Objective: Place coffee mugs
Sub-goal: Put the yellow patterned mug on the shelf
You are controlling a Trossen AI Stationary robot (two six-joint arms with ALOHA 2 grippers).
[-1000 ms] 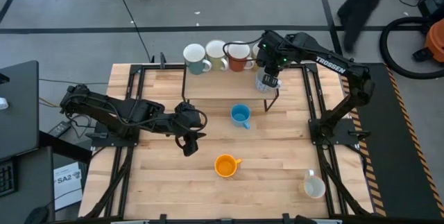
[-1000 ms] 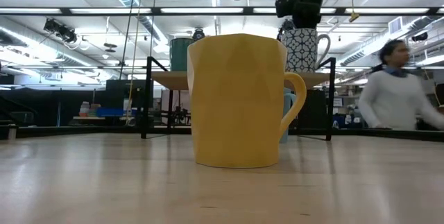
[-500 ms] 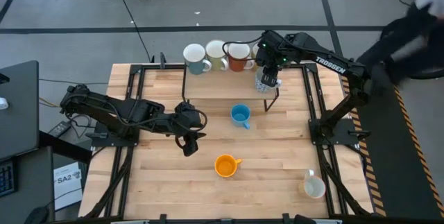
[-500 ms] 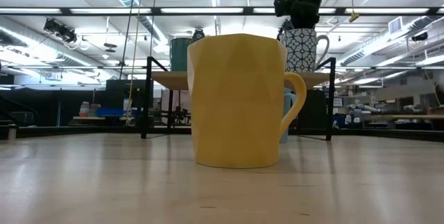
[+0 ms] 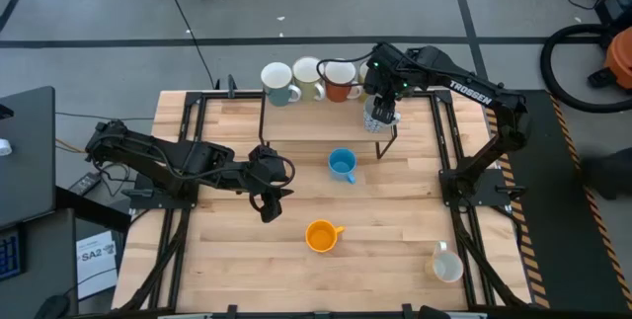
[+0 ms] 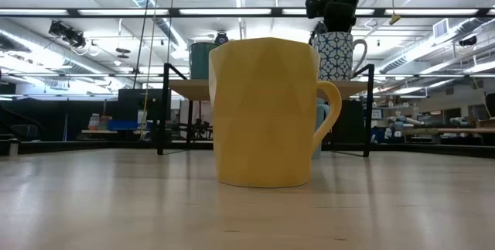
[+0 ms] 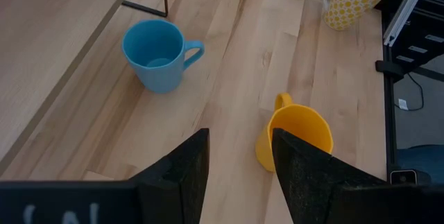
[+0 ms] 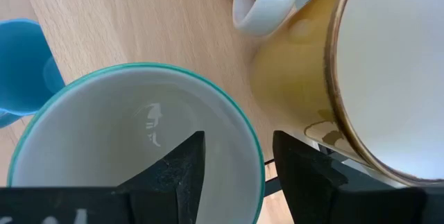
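Observation:
A blue-and-white patterned coffee mug [image 5: 376, 115] [image 6: 338, 53] with a teal rim [image 8: 132, 71] stands upright on the raised shelf [image 5: 316, 117] at the table's far side. My right gripper [image 5: 383, 99] [image 8: 239, 172] is open right above it. One finger is inside the mug and one outside, with the wall between them. A white-teal mug [image 5: 279, 82], a cream mug [image 5: 308, 77] and a red-orange mug [image 5: 342, 81] stand in a row on the shelf. On the table stand a blue mug [image 5: 342, 164], a yellow-orange mug [image 5: 321, 235] and a dotted mug [image 5: 446, 264]. My left gripper [image 5: 267, 199] [image 7: 239, 175] waits open left of centre.
A mustard mug with a gold rim [image 8: 347, 78] and a white handle [image 8: 267, 9] stands close beside the patterned mug. The shelf's black legs [image 5: 381, 149] reach down to the table near the blue mug. Bare wood lies at the table's near left [image 5: 227, 270].
A person beyond the table's far right has walked off and is out of view in the low view. Both arms and all the mugs stay where they were.

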